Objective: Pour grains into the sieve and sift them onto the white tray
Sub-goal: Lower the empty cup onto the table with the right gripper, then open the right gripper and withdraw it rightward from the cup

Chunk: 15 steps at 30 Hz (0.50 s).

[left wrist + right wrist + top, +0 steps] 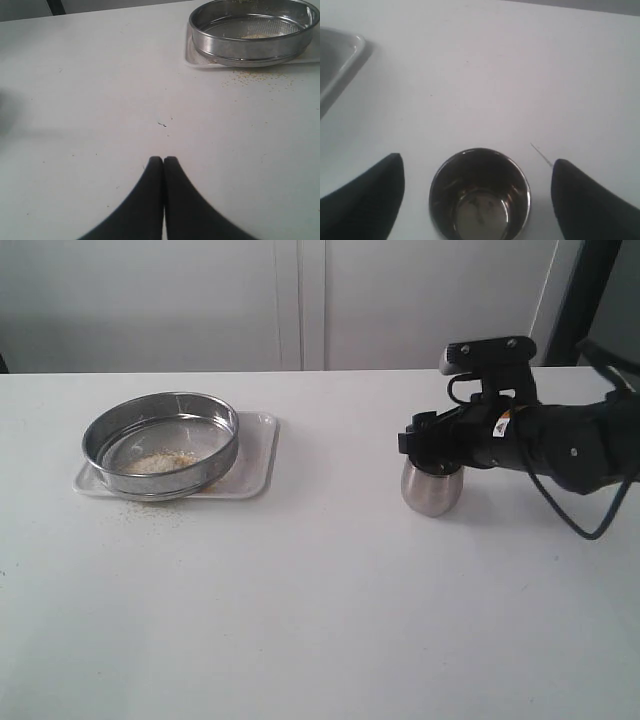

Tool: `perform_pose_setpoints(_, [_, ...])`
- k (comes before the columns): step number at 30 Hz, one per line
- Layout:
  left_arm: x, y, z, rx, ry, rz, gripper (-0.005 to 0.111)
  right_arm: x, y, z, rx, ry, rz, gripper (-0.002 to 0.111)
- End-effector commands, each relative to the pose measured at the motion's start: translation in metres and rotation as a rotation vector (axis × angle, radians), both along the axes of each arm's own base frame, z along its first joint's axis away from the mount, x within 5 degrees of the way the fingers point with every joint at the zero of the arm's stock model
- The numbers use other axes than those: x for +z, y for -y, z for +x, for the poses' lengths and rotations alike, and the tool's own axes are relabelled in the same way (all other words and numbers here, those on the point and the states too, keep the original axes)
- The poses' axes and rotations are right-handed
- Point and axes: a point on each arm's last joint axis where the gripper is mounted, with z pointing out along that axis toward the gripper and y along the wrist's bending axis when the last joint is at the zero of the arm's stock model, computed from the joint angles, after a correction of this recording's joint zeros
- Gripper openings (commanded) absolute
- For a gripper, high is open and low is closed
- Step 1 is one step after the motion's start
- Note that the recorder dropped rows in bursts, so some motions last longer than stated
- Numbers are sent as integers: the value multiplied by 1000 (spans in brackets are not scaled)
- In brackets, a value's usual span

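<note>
Pouring looks finished, as far as we can judge. The small steel cup (432, 490) stands upright on the desk (320, 620) at the right of the exterior frame. From the right wrist view we look straight down into it and see a bare shiny bottom with only a few specks.

The right hand (430, 445) hangs over the cup with its fingers (375, 192) spread wide, one on each side. Neither touches the steel, so it grips nothing.

The grains (160, 460) lie as a thin pale-golden patch on the mesh of the sieve (190, 483), toward its near side. The sieve sits on the white tray (258, 455) at the left of the exterior frame. It covers most of the tray and leaves the right end bare.

A scatter of stray grains (255, 77) lies on the desk just in front of the tray, so we count a little as spilled.

The left hand (163, 162) is closed tip to tip and empty. It hovers above bare desk, well apart from the sieve, which sits at the upper right of its wrist frame.

What we judge to be left is the sifting itself: the sieve has to be taken up and shaken over the tray. We cannot tell whether any grains have already passed through the mesh, because the sieve hides the tray beneath it.
</note>
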Motion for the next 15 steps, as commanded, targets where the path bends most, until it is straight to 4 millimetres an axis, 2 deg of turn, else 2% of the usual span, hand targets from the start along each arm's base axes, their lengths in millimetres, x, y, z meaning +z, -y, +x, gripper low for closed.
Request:
perform_pose_setpoints(1, [1, 0, 0, -5, 8, 0, 0, 34, 7, -14, -12, 22, 12, 66])
perform_pose_setpoints(5, [1, 0, 0, -5, 8, 0, 0, 47, 11, -26, -10, -28, -11, 44])
perform_pose_setpoints(10, [1, 0, 0, -5, 8, 0, 0, 36, 18, -42, 39, -223, -161, 1])
perform_pose_setpoints(15, [1, 0, 0, -5, 8, 0, 0, 27, 34, -55, 0, -423, -219, 0])
